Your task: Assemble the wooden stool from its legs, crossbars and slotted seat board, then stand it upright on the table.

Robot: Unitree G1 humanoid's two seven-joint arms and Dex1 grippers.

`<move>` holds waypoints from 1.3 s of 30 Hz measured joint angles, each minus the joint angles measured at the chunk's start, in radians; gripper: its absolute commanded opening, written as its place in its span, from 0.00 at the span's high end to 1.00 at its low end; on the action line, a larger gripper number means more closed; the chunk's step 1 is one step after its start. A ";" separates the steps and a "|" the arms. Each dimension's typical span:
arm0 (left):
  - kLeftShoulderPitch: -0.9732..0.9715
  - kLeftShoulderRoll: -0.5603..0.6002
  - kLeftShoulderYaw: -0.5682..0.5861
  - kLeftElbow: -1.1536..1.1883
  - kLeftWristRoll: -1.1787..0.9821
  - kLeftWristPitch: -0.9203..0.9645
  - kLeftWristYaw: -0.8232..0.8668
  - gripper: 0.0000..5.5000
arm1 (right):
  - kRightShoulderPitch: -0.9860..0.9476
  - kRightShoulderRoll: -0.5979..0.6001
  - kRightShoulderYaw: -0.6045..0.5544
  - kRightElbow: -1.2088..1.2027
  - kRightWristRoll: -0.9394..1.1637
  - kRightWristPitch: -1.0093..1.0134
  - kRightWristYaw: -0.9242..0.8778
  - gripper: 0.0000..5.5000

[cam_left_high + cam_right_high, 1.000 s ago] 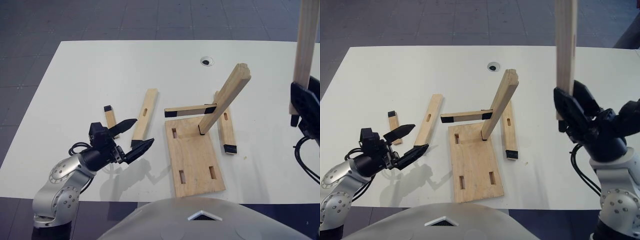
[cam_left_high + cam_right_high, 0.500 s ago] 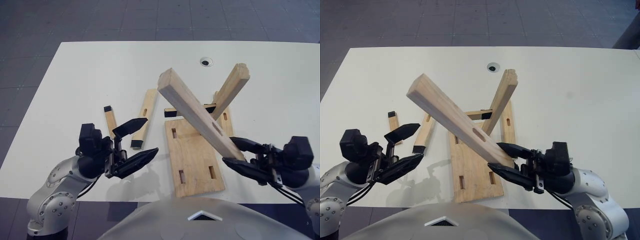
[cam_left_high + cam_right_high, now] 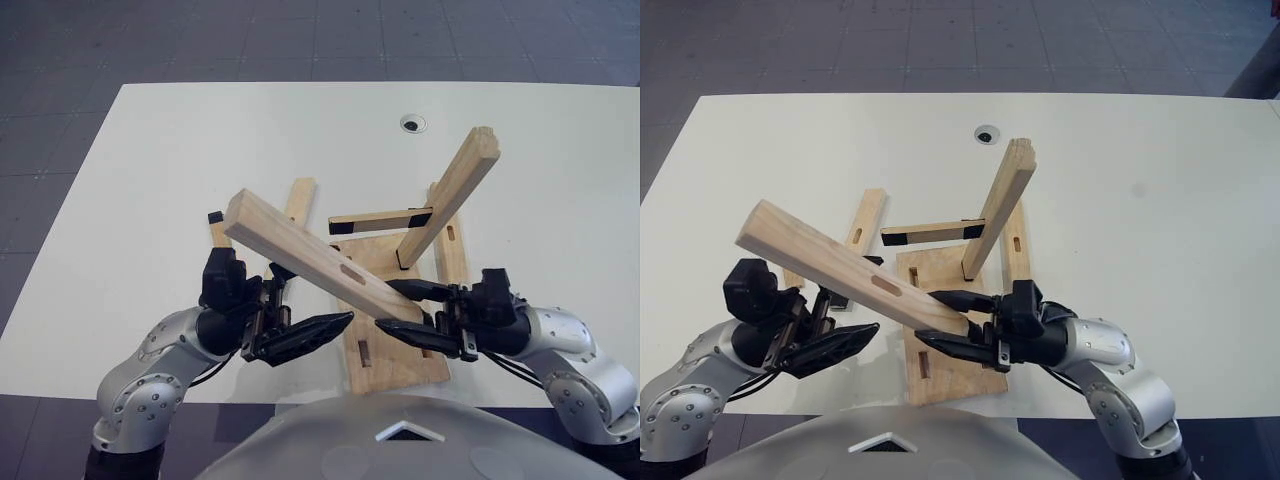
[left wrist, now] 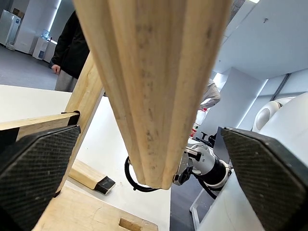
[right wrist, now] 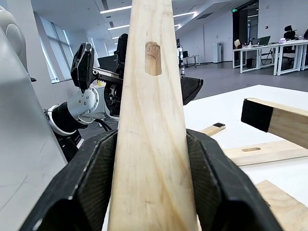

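Right gripper (image 3: 392, 306) clamping the lower end of the slotted wooden leg (image 3: 300, 254), leg slanting up leftward over the seat board (image 3: 372, 262) lying near the table's (image 3: 200, 130) near edge, left gripper (image 3: 318, 297) gaping wide, straddling the leg, gripping nothing

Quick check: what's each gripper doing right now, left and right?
Left gripper: open, its pads on either side of the wooden leg, not clamping it.
Right gripper: shut on the wooden leg, near one end.
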 measured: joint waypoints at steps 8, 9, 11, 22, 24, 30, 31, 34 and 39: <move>-0.002 -0.008 -0.019 0.000 0.013 -0.002 0.019 0.00 | -0.050 0.037 0.078 0.001 -0.003 0.000 -0.048 0.61; -0.002 -0.009 -0.019 0.000 0.013 -0.004 0.019 0.00 | -0.057 0.043 0.086 0.001 -0.003 0.000 -0.054 0.61; -0.002 -0.010 -0.022 0.000 0.016 -0.005 0.019 0.00 | -0.068 0.059 0.100 0.001 -0.002 0.000 -0.072 0.61; 0.001 -0.042 -0.016 0.001 0.000 -0.027 0.014 0.33 | -0.064 0.107 0.182 0.003 0.001 0.001 -0.114 0.61; 0.001 -0.050 -0.017 0.001 -0.001 -0.035 0.005 0.39 | -0.059 0.112 0.192 0.003 0.001 0.001 -0.118 0.61; 0.020 -0.056 -0.017 0.001 -0.015 -0.047 -0.033 0.57 | -0.048 0.125 0.234 0.011 0.001 0.001 -0.136 0.61; 0.022 -0.056 -0.017 0.000 -0.018 -0.047 -0.036 0.60 | -0.047 0.127 0.237 0.011 0.001 0.001 -0.138 0.61; 0.029 -0.056 -0.016 -0.003 -0.018 -0.053 -0.040 0.63 | -0.039 0.131 0.248 0.012 0.007 0.001 -0.151 0.61; 0.039 -0.055 -0.016 -0.007 -0.019 -0.056 -0.049 0.63 | -0.037 0.138 0.251 0.022 0.072 0.036 -0.156 0.62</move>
